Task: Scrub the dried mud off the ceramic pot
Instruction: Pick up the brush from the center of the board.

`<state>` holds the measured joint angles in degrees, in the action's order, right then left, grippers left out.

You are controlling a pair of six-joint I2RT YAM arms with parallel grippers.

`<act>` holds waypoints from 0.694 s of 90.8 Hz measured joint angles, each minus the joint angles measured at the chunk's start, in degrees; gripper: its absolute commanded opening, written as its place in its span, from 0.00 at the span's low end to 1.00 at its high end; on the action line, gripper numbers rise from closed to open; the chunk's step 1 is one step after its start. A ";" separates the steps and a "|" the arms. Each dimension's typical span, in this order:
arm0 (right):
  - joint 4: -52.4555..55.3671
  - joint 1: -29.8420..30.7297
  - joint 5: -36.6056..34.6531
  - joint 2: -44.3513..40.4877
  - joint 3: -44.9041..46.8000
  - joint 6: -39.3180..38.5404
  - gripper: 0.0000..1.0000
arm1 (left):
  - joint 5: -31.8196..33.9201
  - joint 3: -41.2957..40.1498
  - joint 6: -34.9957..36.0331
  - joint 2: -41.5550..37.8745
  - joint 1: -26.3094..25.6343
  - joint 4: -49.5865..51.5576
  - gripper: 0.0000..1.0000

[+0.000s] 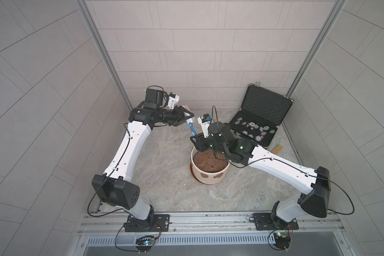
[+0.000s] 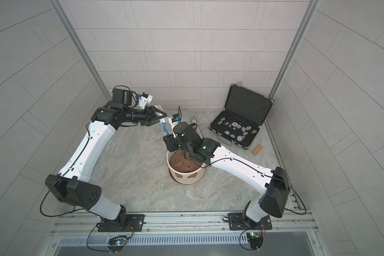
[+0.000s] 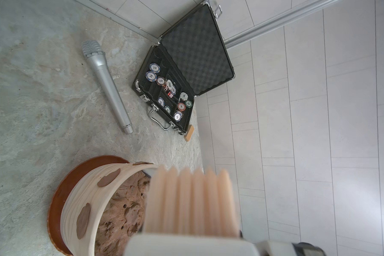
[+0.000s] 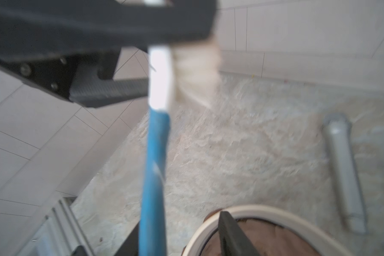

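L gripper [image 1: 187, 117] is clamped on the white neck of the scrub brush [image 1: 191, 128]. R gripper [image 1: 193, 139] has its jaws parted around the blue handle end, prob. not touching it (that wrist view is blurred). In a top view the brush's long axis runs 11 to 5 o'clock. The ceramic pot [image 1: 208, 182] sits near, at 5 o'clock from L gripper, and R gripper hangs over its 12 o'clock rim. The dried mud [image 1: 205, 176] is in patches on the outer wall facing 6 o'clock. L forearm is level, pointing 3 o'clock. R wrist is bent, pointing approx. 10.
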<state>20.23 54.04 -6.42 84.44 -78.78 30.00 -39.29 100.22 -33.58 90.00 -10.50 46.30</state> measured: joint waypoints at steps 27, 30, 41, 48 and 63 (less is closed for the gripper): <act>-12.79 0.00 2.51 -1.84 4.44 5.14 0.77 | -0.39 -2.40 -7.04 -0.11 1.01 -1.22 0.14; -13.68 0.00 2.51 -1.60 4.44 5.38 0.76 | -0.48 -2.64 -7.63 -0.20 1.01 -1.53 0.14; -15.28 -0.20 2.34 -0.59 4.44 6.25 0.71 | -1.68 -4.28 -9.29 -0.50 1.01 -2.82 0.15; -15.34 -0.68 2.80 -0.22 4.42 6.58 0.62 | -2.16 -5.11 -10.03 -0.52 1.01 -3.45 0.15; -14.14 -2.32 5.42 1.40 2.05 7.43 0.46 | -2.95 -5.35 -10.64 -0.72 1.01 -4.20 0.16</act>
<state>6.09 51.72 -0.99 85.84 -76.73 37.43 -42.24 94.87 -44.23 89.27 -9.50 42.11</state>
